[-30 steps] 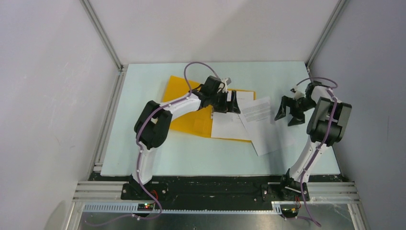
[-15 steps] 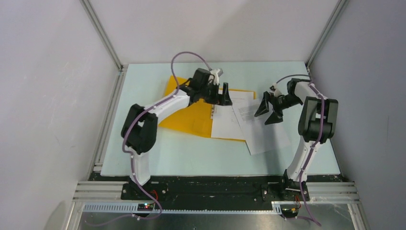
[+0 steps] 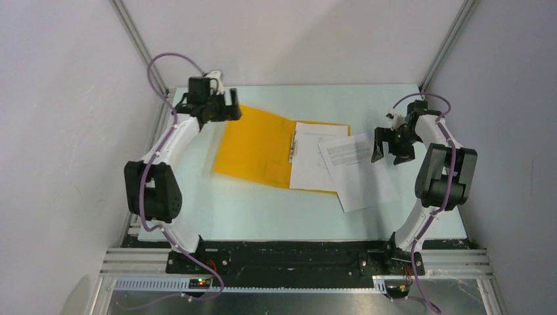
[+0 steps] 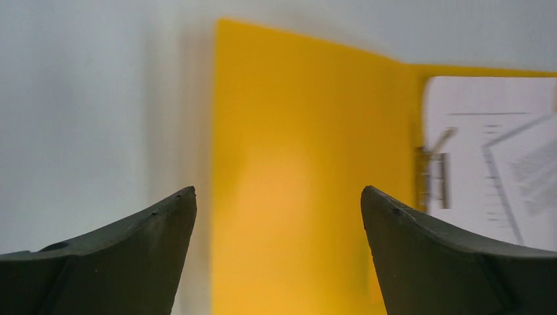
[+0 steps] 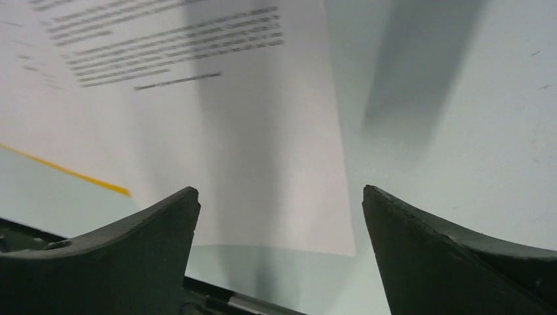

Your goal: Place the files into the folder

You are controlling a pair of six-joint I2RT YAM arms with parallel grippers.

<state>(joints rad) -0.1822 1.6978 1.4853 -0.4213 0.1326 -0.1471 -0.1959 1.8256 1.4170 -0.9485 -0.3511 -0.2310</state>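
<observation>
The orange-yellow folder (image 3: 255, 146) lies open and flat on the pale table. One white printed sheet (image 3: 314, 164) lies in its right half. A second printed sheet (image 3: 358, 174) lies tilted, partly over that sheet and partly past the folder's right edge. My left gripper (image 3: 225, 113) is open and empty above the folder's far left corner; its wrist view shows the yellow cover (image 4: 309, 164) between the fingers and the sheet (image 4: 486, 151) at right. My right gripper (image 3: 391, 152) is open and empty just right of the tilted sheet, whose corner (image 5: 197, 118) shows in its wrist view.
A small metal clip (image 3: 293, 146) sits at the folder's fold and also shows in the left wrist view (image 4: 433, 177). Grey enclosure walls with aluminium posts (image 3: 141, 49) close in the table (image 3: 263, 216) on three sides. A black rail (image 3: 295, 252) runs along the near edge.
My left arm has swung from the folder's fold out to its far left corner. My right gripper reached left over the tilted sheet, then drew back right. The tilted sheet has shifted slightly left.
</observation>
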